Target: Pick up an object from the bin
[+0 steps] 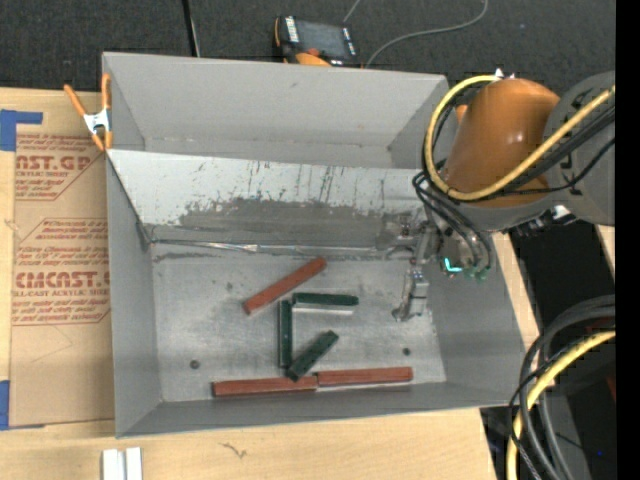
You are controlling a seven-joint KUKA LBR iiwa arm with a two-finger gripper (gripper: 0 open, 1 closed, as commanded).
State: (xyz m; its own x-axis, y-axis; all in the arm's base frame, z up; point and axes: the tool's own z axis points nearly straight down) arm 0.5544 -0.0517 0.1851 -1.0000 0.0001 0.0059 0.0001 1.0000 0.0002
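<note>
My gripper (408, 306) hangs over the right part of the bin floor, its fingertips just above bare metal with nothing between them that I can see. To its left lies a dark green bar (325, 300) with a pale strip along it. A red-brown bar (286, 286) lies slanted further left. Below them a dark green stick (285, 334) stands vertical, and a short green one (313, 354) leans beside it.
Two red-brown bars lie end to end along the bin's front wall, one (264, 387) on the left and one (364, 375) on the right. The arm with its orange cover and yellow cables comes in over the right rim.
</note>
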